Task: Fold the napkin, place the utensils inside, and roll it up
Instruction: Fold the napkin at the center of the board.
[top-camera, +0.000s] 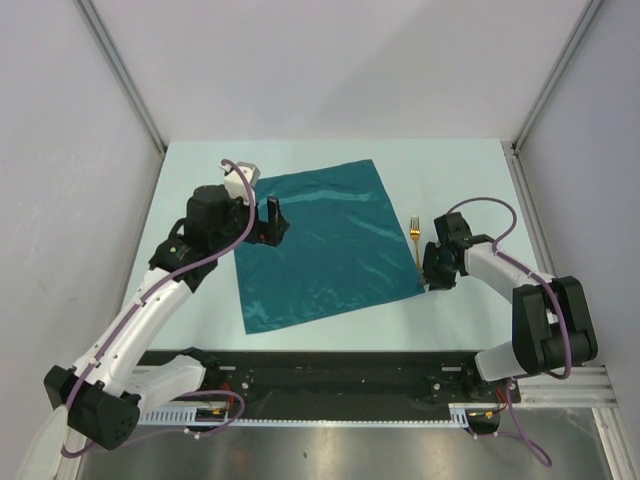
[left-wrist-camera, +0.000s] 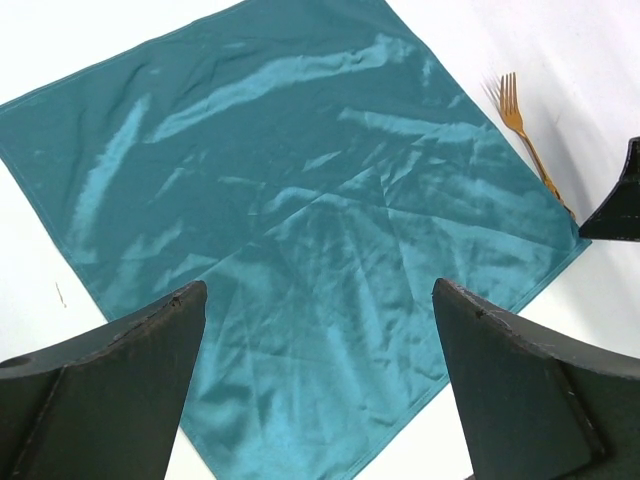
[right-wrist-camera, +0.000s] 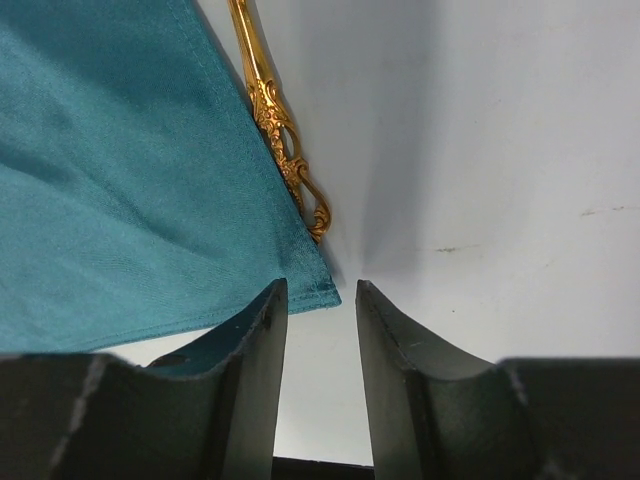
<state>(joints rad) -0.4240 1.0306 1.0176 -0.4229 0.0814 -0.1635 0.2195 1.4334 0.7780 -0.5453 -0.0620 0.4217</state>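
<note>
Teal napkin (right-wrist-camera: 120, 180) corner at right end effector (right-wrist-camera: 320, 298)

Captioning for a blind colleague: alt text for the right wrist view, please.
The right gripper, fingers narrowly apart, sits at the corner of the teal napkin on a white table. The handle of a gold fork lies along the napkin's edge.

Pale table (top-camera: 450, 170), white walls (top-camera: 330, 70), dark rail (top-camera: 350, 372), perhaps metal.

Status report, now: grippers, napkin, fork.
Left gripper open above napkin. Right gripper part-open at its near corner, no grip seen. Napkin flat, unfolded; fork alongside. Nothing blocking.
</note>
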